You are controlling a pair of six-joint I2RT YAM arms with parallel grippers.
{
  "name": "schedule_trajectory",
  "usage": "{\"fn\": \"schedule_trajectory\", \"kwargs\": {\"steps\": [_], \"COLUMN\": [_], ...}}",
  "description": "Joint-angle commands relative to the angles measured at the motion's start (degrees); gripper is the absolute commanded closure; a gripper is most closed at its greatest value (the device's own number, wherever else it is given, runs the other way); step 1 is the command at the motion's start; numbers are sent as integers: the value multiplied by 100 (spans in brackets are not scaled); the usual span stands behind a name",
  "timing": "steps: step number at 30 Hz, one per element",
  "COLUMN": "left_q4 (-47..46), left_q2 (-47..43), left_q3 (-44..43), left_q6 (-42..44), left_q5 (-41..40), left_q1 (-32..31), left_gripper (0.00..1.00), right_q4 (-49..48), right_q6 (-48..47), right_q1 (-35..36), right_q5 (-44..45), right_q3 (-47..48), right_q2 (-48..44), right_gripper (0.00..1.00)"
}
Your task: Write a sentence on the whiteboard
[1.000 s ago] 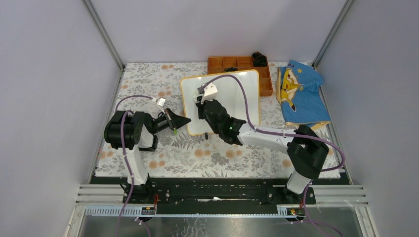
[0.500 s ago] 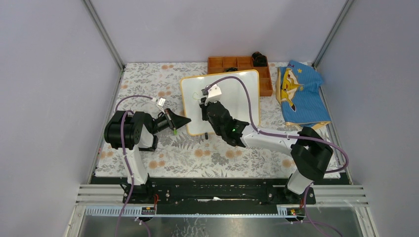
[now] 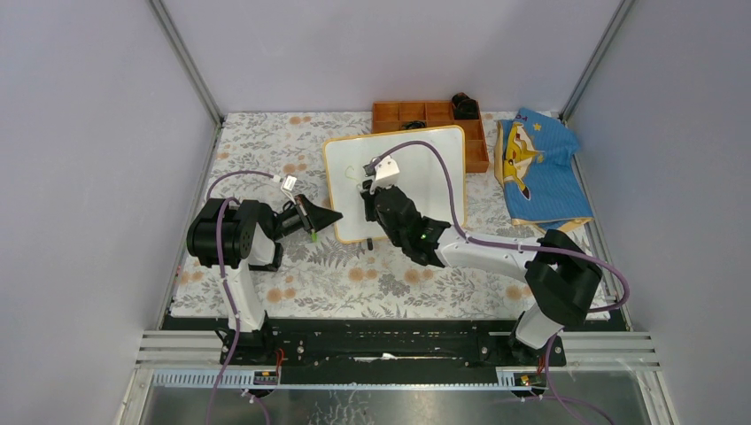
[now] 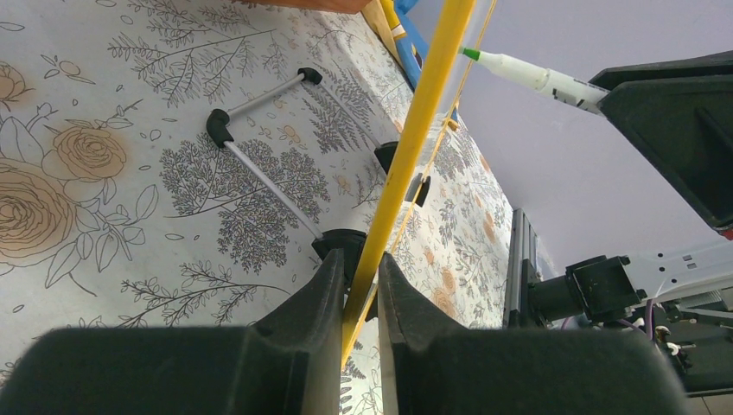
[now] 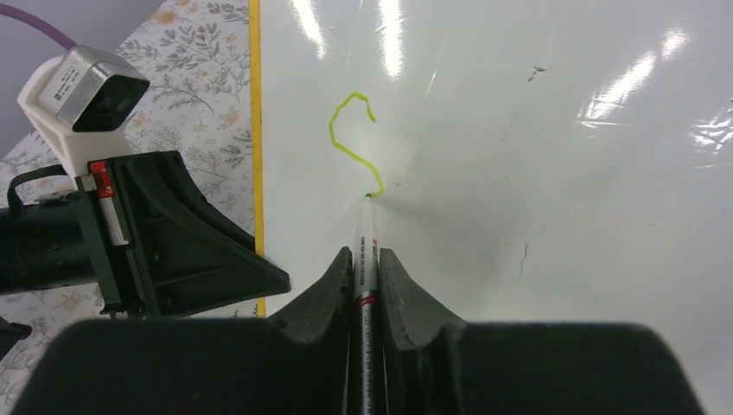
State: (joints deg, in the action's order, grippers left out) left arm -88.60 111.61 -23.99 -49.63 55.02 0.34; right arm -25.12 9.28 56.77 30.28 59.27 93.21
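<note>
A: Where's the board (image 3: 434, 168)?
B: Mid-desk, just in front of the tray (image 3: 425, 115), with the cloth (image 3: 536, 168) off to its right. The sentence (image 5: 350, 143) is barely begun: one yellow-green curve, like most of an S, close to the left frame (image 5: 257, 104)

A: And the marker (image 5: 367, 229)?
B: Clamped in the right end effector (image 5: 366, 257), its barrel straight out between the fingers and its tip touching the board at the bottom of that curve. I'd judge the first letter is mid-stroke

A: The other arm?
B: The left end effector (image 4: 361, 264) is pinched shut on the board's near-left edge. My guess is it's there to stop the board sliding on the desk (image 3: 266, 150)

A: So how to write this well?
B: Light, even pressure. The board stands on small feet (image 4: 339, 242), so a hard push could rock it and make the line skip. Hold the marker at one angle and move the whole wrist, not just the tip

A: Spacing?
B: The S sits toward the far-left part, which leaves room rightward for the word and nearer rows for more. Match this letter size; bigger and the row may run into the right frame

A: Risks?
B: The ink is pale and there's glare on the board, so faint gaps are hard to spot. Lift cleanly between letters to avoid drag marks, and don't loosen the left grip until the writing is done
</note>
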Motion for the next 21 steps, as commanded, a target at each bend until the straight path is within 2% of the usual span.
{"fn": "schedule_trajectory", "kwargs": {"steps": [1,15,21], "left_q4": [-237,-228,-227], "left_q2": [184,187,185], "left_q3": [74,74,78], "left_q6": [61,67,67], "left_q5": [-343,-361,-367], "left_q1": [-8,-8,-9], "left_gripper": [100,100,100], "right_q4": [-57,31,18], "right_q6": [24,59,60], "right_q1": [-47,85,97], "right_q5": [-255,-554,-425], "right_q3": [72,494,310], "right_q2": [-13,313,-122], "right_gripper": [100,100,100]}}
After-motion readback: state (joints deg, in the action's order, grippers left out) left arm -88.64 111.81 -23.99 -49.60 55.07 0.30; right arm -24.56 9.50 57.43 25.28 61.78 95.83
